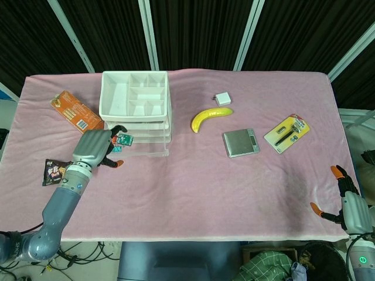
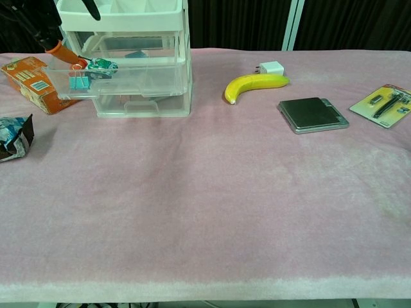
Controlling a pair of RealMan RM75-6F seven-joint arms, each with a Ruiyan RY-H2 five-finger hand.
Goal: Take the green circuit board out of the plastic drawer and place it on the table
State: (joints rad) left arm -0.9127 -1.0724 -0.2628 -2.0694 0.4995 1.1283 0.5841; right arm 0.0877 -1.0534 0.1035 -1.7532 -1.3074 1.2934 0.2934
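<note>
The green circuit board (image 1: 124, 139) (image 2: 101, 65) lies in the pulled-out clear drawer (image 1: 146, 150) (image 2: 128, 81) of the plastic drawer unit (image 1: 136, 102) (image 2: 138, 58), beside a small blue clip (image 2: 78, 82). My left hand (image 1: 96, 149) (image 2: 45, 22) hovers over the drawer's open end, its fingers spread around the board without clearly holding it. In the chest view an orange fingertip (image 2: 64, 49) hangs just left of the board. My right hand (image 1: 345, 196) rests open off the table's front right corner, far from the drawer.
An orange box (image 1: 76, 113) (image 2: 29, 74) lies left of the drawer unit, and a snack packet (image 1: 55, 171) (image 2: 13, 136) sits near my left forearm. A banana (image 1: 210, 117), white charger (image 1: 222, 98), grey scale (image 1: 240, 142) and packaged tool (image 1: 287, 133) lie to the right.
</note>
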